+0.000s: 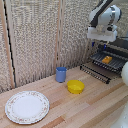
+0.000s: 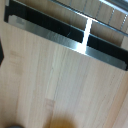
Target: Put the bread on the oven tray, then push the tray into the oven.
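Observation:
The bread (image 1: 106, 59) is a small orange-brown chunk lying on the oven pan (image 1: 114, 64), a dark wire rack at the exterior view's right. The pan sits at the mouth of the dark oven (image 1: 120, 46), with the oven's open door (image 1: 95, 73) sloping down to the table in front. My clamp (image 1: 102, 44) hangs from the white arm just above the pan, apart from the bread. Its fingers are open. The wrist view shows wooden tabletop and the door's dark, metal-edged band (image 2: 60, 31), with no fingers visible.
A blue cup (image 1: 61, 74) stands mid-table with a round yellow bowl (image 1: 75, 86) beside it. A patterned white plate (image 1: 27, 106) lies near the front at the exterior view's left. A woven screen (image 1: 35, 40) backs the table.

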